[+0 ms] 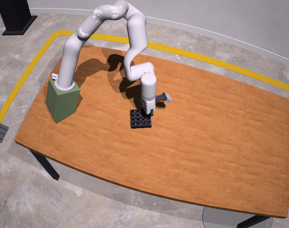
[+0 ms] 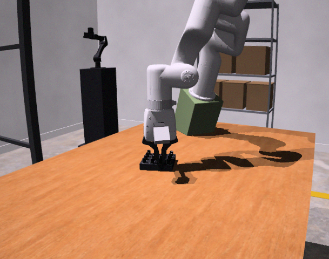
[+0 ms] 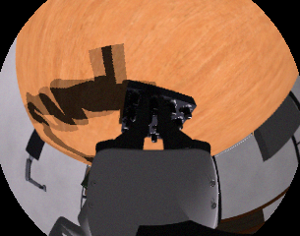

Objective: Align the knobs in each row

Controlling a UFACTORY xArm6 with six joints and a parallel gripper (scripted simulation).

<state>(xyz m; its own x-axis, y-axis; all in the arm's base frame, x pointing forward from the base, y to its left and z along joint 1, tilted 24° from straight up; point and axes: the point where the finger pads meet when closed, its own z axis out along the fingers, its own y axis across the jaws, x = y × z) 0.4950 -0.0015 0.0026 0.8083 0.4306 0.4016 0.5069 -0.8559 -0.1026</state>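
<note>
Nearest in the exterior view is the knob box (image 1: pixel 141 127) (image 2: pixel 150 168) (image 3: pixel 164 91), flat on the wooden table (image 1: pixel 200 147) (image 2: pixel 131 209) (image 3: pixel 213 49) under my gripper (image 1: pixel 151 113) (image 2: pixel 160 164) (image 3: pixel 153 104). In the top view, my fingers reach down into the corner of the knob grid nearest the tool. They stand nearly together, clenched, I judge, on one knob; they hide it, and I can't tell its name or where its white line points. I expect the knobs to be small and stiff, turning about an upright axis and stopping hard at both ends. The best hold is on opposite sides, centred, high enough to spare the neighbours; an off-centre twist could slip or drag the box, which looks light. Pulling up could lift its feet, so I should open fully before rising. Just above, my gripper body points straight down, the grey block on its bracket jutting out to one side. Behind, the arm (image 1: pixel 137 32) (image 2: pixel 203 27) arches high, its last joints folded to hang the wrist upright over the box. Farther off is its green pedestal (image 1: pixel 66 105) (image 2: pixel 203 120), then a shelf unit (image 2: pixel 276 41) with cardboard boxes (image 2: pixel 253 60).
</note>
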